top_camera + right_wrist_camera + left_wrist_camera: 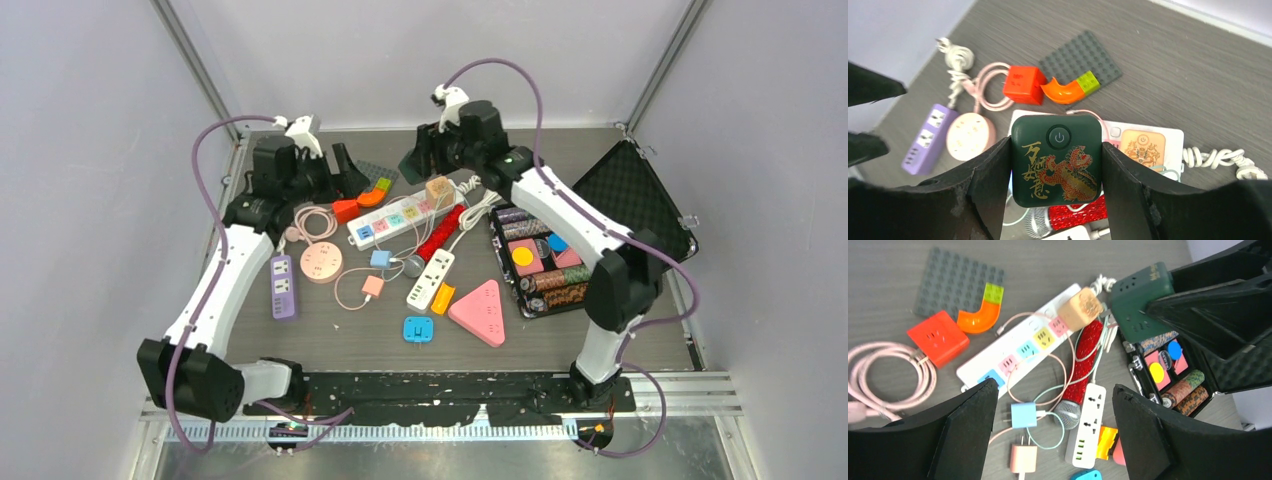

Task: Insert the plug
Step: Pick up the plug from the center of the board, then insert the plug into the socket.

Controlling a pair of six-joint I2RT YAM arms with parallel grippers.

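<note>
plug: the green cube plug [1056,160], with a dragon print and a power button on its top face, is sitting squarely between the right jaws and hanging clear of the bench [560,340].
right jaws: clamping on the cube's two opposite side walls and covering most of each.
left jaws: standing wide apart, holding nothing, and hovering over the clutter.
likely socket: the white power strip [1018,347] is lying just below and beyond the right jaws, and under the gap of the left jaws. The tan cube [1080,309] is already occupying one end of it.
handling (judged): the cube looks like a rigid, fairly light plastic shell. Its side walls are smooth, so it is probably risking a slip or twist once push force builds.
prongs: not showing, presumably on the underside.
grip point (judged): the flat side walls, low and centred, are looking like the right hold. The button face is staying clear.
strip (judged): it looks light and is likely to be sliding when pushed, so the left jaws are probably going to be needed to pin it.
count, cubes: 3, being the green one, the tan one and the red cube [938,337].
count, strips: 5, being the white power strip, the short white strip [1088,425], the purple strip [283,286], the round pink one [321,262] and the pink triangle [480,312].
count, small chargers: 2, being the blue charger [1023,415] and the pink charger [1023,458], both lying between the left jaws.
</note>
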